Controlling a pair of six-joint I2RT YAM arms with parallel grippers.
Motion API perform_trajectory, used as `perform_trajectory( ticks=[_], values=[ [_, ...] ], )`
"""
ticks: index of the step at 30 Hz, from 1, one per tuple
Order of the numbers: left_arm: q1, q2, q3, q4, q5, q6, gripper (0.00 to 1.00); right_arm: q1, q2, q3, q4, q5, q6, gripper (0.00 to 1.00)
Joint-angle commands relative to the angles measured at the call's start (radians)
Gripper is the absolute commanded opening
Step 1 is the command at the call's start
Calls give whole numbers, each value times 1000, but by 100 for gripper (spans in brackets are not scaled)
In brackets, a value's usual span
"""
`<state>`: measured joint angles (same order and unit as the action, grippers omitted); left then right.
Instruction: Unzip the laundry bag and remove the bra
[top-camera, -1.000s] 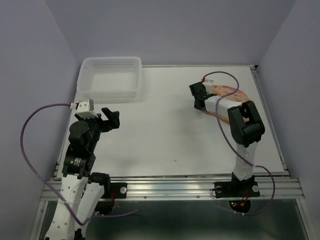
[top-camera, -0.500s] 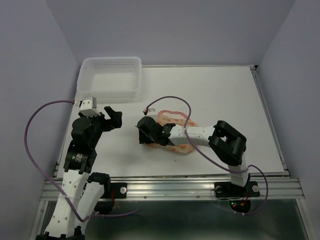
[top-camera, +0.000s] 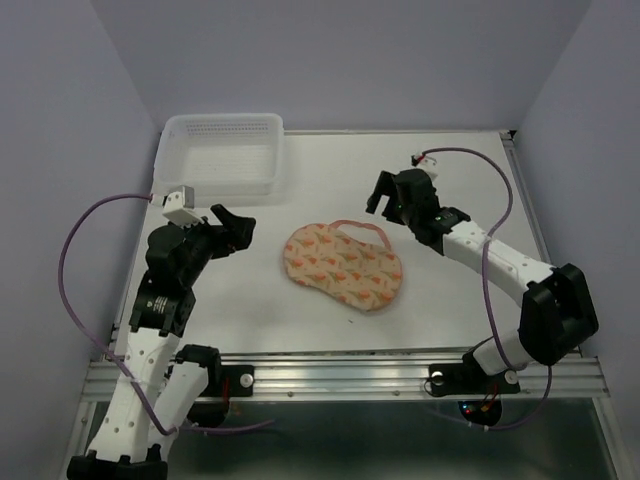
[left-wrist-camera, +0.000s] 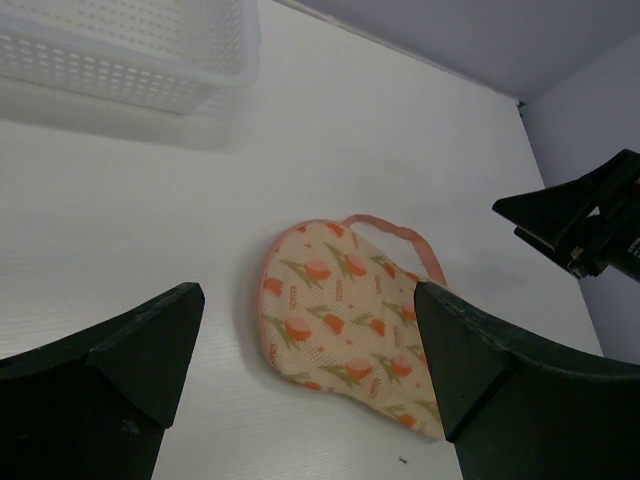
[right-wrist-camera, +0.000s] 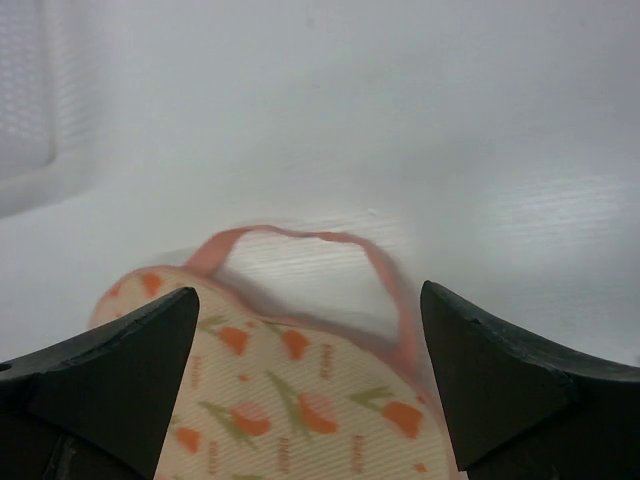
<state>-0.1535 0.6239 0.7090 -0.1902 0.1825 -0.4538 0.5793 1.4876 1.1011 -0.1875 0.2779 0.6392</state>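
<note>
Our right gripper (top-camera: 388, 203) stands wide and empty, with the soft, peanut-shaped printed laundry bag (top-camera: 343, 264) lying flat just before its fingers. Our left gripper (top-camera: 234, 229) is wide too.

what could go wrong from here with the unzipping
The laundry bag lies loose and flat, with both the left gripper and right gripper open and off it; tugging a zipper one-handed may just drag it. No zipper pull shows in any view, so a gripper might catch the strap loop instead.
</note>
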Motion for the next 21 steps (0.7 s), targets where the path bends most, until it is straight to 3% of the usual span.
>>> perform_trajectory(
  ticks=[1, 9, 14, 21],
  values=[
    [-43, 82, -52, 103, 74, -97, 99, -64, -70, -159, -29, -95, -18, 97],
    [-358, 302, -115, 315, -66, -232, 99, -88, -190, -398, 6, -163, -16, 95],
    [-412, 535, -117, 498, -75, -275, 99, -88, -224, -495, 69, -249, -1, 95],
    [-420, 850, 4, 578, -77, -272, 99, -88, -219, -559, 174, -379, 40, 94]
  ],
)
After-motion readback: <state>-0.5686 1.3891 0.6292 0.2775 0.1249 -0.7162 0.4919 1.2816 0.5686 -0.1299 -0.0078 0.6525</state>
